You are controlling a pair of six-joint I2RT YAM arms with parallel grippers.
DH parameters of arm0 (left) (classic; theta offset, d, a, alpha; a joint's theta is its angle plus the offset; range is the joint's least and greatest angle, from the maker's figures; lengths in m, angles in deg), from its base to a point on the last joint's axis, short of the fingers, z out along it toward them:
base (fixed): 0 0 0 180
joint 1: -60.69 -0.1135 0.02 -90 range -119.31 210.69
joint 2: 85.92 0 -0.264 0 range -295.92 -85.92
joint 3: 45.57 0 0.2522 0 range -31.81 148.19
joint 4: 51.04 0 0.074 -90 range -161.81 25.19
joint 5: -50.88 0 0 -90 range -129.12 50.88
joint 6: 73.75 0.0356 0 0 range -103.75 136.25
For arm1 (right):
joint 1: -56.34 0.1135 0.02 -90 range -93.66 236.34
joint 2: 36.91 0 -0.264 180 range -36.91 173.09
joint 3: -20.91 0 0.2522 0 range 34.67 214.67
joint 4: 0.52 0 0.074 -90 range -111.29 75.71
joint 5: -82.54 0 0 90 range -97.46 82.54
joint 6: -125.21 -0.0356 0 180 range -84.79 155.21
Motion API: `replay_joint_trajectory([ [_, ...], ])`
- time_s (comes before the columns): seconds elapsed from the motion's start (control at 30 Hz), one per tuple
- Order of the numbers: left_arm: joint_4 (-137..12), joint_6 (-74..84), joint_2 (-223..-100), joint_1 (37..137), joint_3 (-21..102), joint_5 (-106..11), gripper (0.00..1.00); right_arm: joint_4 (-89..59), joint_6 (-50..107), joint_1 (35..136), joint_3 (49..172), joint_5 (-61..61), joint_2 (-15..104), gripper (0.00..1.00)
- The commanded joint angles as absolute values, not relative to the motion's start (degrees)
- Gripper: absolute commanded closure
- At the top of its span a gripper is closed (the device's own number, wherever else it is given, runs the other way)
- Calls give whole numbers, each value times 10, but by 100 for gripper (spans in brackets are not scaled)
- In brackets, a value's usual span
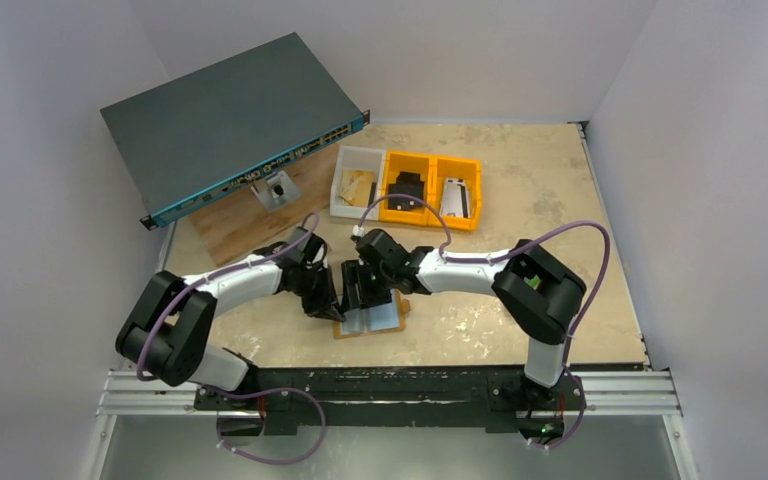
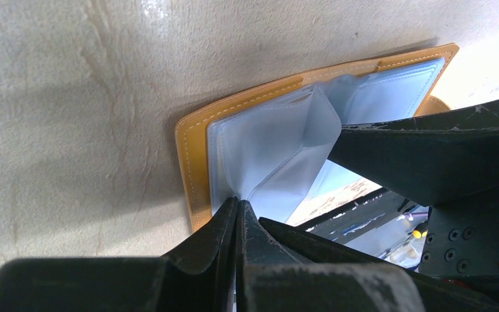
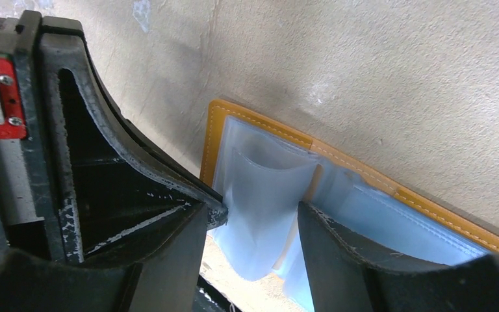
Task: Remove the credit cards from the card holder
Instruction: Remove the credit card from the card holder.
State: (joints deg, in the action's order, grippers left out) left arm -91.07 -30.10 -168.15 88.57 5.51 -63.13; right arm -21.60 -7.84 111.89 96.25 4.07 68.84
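Observation:
The card holder (image 1: 372, 322) lies open on the table near the front edge, tan-orange outside (image 2: 191, 162) and pale blue-grey inside. A translucent plastic sleeve (image 2: 279, 146) stands up from it. My left gripper (image 2: 238, 203) is shut, pinching that sleeve's lower corner. My right gripper (image 3: 260, 211) is open, its fingers either side of the raised sleeve (image 3: 266, 195) and not pressing it. In the top view both grippers meet over the holder, left gripper (image 1: 326, 303) and right gripper (image 1: 362, 292). No credit cards show; they are hidden.
A dark network switch (image 1: 230, 120) leans at the back left over a wooden board (image 1: 245, 228). A white bin (image 1: 356, 180) and two orange bins (image 1: 432, 188) stand behind the arms. The table's front rail (image 1: 390, 380) runs close below the holder.

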Motion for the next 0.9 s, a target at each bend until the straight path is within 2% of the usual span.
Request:
replay_joint_trajectory([
  [0.0, -841, -310, -1688, 901, 80, -693, 100, -255, -74, 1122, 974, -3, 729, 44],
  [0.3, -819, -315, -1714, 906, 75, -697, 100, -270, -75, 1122, 987, -16, 738, 50],
  [0.67, -829, -343, -1736, 908, 82, -662, 100, -219, -88, 1120, 944, -13, 641, 31],
  [0.87, -839, -346, -1748, 909, 85, -645, 100, -200, -93, 1114, 935, -12, 593, 25],
])
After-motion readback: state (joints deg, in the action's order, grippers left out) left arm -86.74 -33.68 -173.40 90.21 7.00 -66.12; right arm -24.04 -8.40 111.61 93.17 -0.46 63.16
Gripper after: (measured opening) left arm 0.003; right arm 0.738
